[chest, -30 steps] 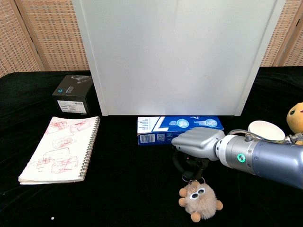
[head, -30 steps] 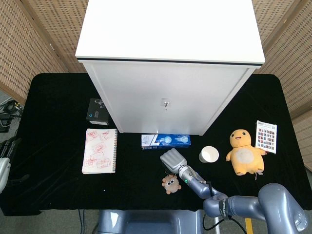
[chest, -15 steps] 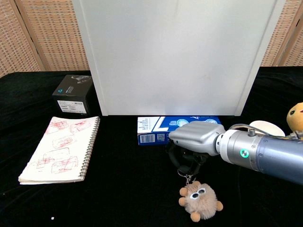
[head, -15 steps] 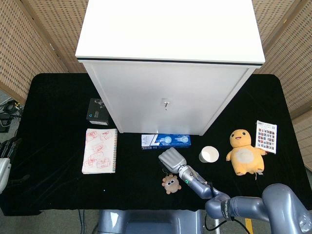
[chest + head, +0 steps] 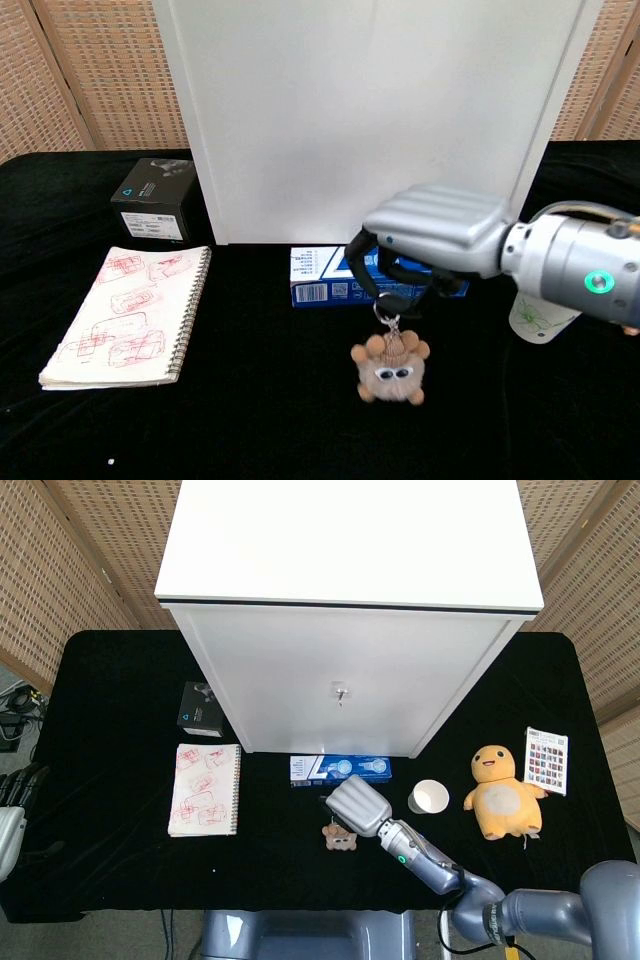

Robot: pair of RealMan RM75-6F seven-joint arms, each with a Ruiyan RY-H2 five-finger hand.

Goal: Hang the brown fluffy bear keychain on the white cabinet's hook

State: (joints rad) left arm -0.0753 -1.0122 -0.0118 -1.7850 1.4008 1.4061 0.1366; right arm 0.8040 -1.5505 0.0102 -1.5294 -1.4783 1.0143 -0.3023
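The brown fluffy bear keychain [image 5: 391,366] hangs in the air by its ring and short chain, clear of the black table [image 5: 250,420]. My right hand [image 5: 432,237] holds the ring with curled fingers, palm down, in front of the white cabinet [image 5: 370,110]. In the head view the right hand [image 5: 358,805] sits below the cabinet's front, with the bear keychain [image 5: 340,837] dangling under it. The cabinet's hook [image 5: 341,692] is a small metal piece on the front face, well above the hand. My left hand [image 5: 10,810] shows only at the far left edge, off the table.
A blue toothpaste box [image 5: 330,275] lies just behind the bear. A white paper cup [image 5: 428,797], a yellow plush toy [image 5: 502,790] and a colourful card [image 5: 546,760] lie to the right. A red-sketched notebook [image 5: 206,789] and a black box [image 5: 199,708] sit to the left.
My right hand has risen, lifting the bear keychain off the table. The bear now dangles from its chain instead of lying on the cloth.
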